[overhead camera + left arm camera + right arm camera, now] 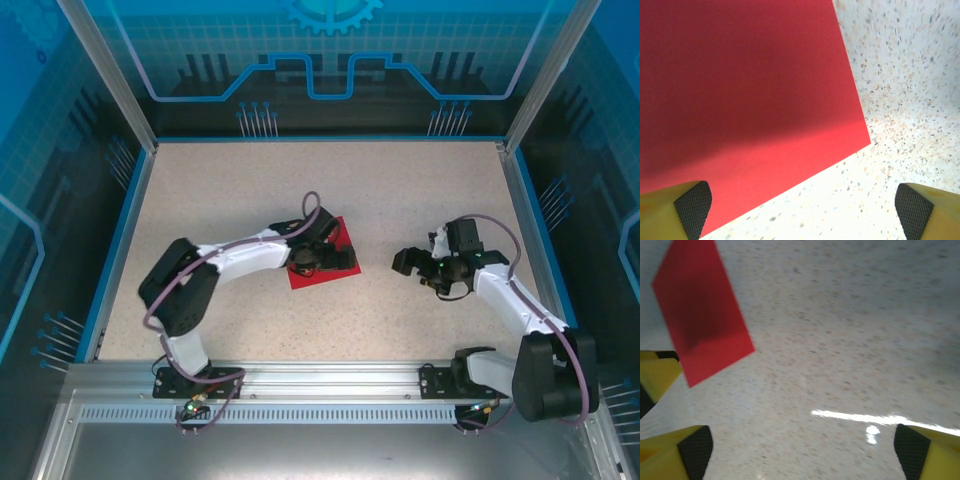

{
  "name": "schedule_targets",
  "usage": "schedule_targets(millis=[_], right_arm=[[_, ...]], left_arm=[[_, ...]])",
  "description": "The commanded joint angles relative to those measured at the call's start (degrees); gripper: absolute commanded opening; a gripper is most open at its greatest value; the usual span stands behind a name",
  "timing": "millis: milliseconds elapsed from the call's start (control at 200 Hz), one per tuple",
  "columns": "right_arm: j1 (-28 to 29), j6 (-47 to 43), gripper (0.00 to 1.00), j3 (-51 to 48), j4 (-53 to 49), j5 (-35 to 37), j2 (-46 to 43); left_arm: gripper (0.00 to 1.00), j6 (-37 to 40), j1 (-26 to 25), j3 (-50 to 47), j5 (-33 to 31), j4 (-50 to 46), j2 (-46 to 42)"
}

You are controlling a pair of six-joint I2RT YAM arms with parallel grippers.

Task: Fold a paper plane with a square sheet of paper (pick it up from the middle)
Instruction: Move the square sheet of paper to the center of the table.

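**Left gripper over the red sheet, both grippers spread wide**

The square sheet of paper [310, 280] lies flat on the speckled table [400, 190], near its middle and a little toward the left edge, turned only slightly from square with the table. It is unfolded – plain red with no crease showing.

The left gripper [310, 262] is over the sheet and hides part of it from above. In the left wrist view the sheet [740, 90] takes up the upper left. The left gripper [802, 212] is released and holds nothing: one pad [692, 207] is above the sheet's near edge and the other is above bare table [900, 75].

The right gripper [418, 272] is over bare table toward the right edge – well apart from the sheet. In its wrist view the jaws of the right gripper [802, 452] also stand wide apart and hold nothing, with the sheet [700, 325] at the upper left.
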Motion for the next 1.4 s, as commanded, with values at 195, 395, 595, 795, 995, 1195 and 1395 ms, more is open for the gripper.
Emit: schedule_targets(millis=[195,395,595,795,995,1195,1395], right_arm=[[13.24,5.39,0.93,12.62,6.53,1.95,13.28],[20.44,5.19,0.87,26.73,7.10,0.14,28.60],[24.34,5.23,0.86,39.17,2.95,0.93,42.61],[26.53,6.06,0.84,41.49,1.32,4.31,49.96],[25.77,7.58,0.82,27.71,2.51,11.05,43.34],[24.11,4.05,0.83,14.46,3.02,12.47,32.39],[22.06,-1.27,0.83,12.50,3.16,10.51,28.35]], left_arm=[[0.99,-1.74,5.97,-12.40,-11.26,0.76,-18.08],[0.98,-3.58,10.04,-22.00,-9.47,6.73,-27.12],[0.98,-4.30,10.24,-27.33,-16.23,8.37,-36.70],[0.98,-1.50,10.40,-28.33,-18.87,5.43,-41.15],[0.98,-1.55,10.28,-28.67,-18.26,6.27,-41.15],[0.99,-2.29,10.22,-28.96,-15.13,6.59,-40.49],[0.98,-1.04,10.19,-29.38,-10.96,9.00,-39.87]])
